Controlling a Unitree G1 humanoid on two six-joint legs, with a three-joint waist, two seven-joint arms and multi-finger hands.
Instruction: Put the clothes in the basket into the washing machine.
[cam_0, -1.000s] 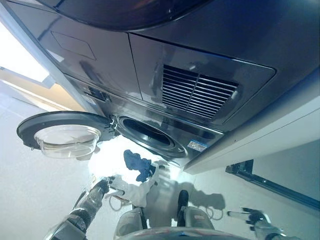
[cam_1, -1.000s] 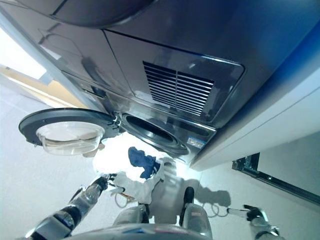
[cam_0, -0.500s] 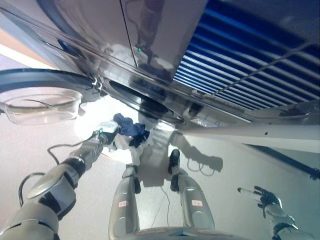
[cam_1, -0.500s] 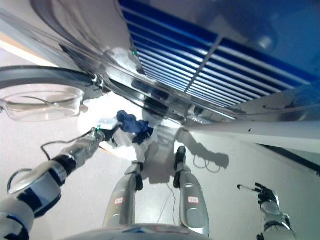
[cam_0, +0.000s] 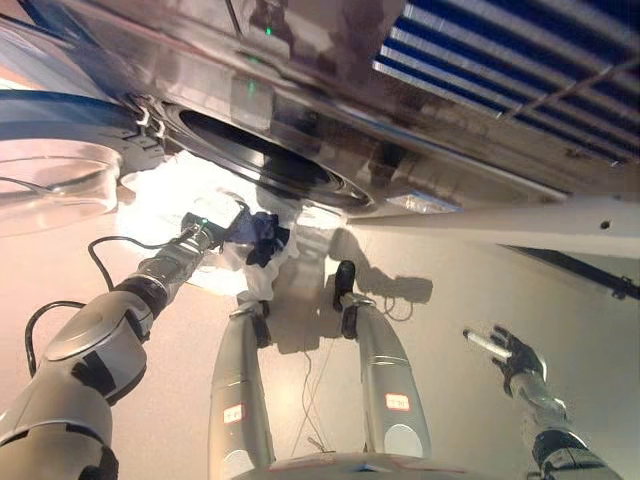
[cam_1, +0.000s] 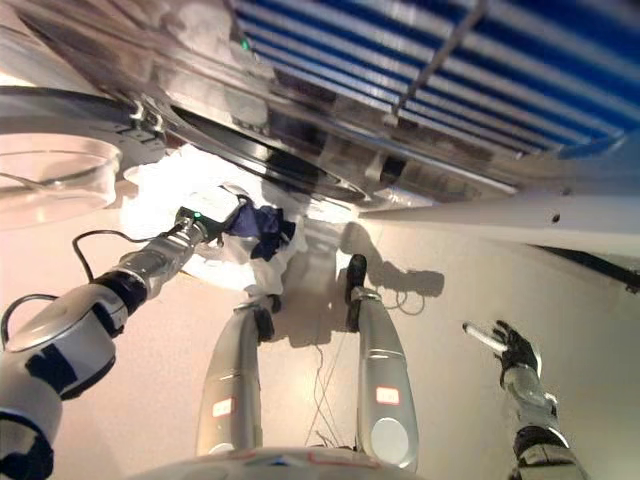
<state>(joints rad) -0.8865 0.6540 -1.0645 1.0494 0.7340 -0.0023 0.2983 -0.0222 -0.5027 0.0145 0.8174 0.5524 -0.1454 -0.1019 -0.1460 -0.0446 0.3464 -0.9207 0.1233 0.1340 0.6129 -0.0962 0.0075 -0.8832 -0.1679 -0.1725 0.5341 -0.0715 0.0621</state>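
- The left hand (cam_0: 203, 228) reaches forward and down into the white basket (cam_0: 165, 195), which sits on the floor right under the washing machine's round opening (cam_0: 255, 155); that keeps the lift into the drum short.
- Whether its fingers are closed cannot be told; the hand touches a dark blue garment (cam_0: 262, 235) lying at the basket's near edge, likely the piece to be lifted.
- The machine's door (cam_0: 50, 165) is swung wide to the left, leaving the opening free.
- The right hand (cam_0: 508, 354) hangs idle, well apart at the right, fingers straight and spread.
- A pale label (cam_0: 425, 203) sits on the machine's front; its print is too small to read.
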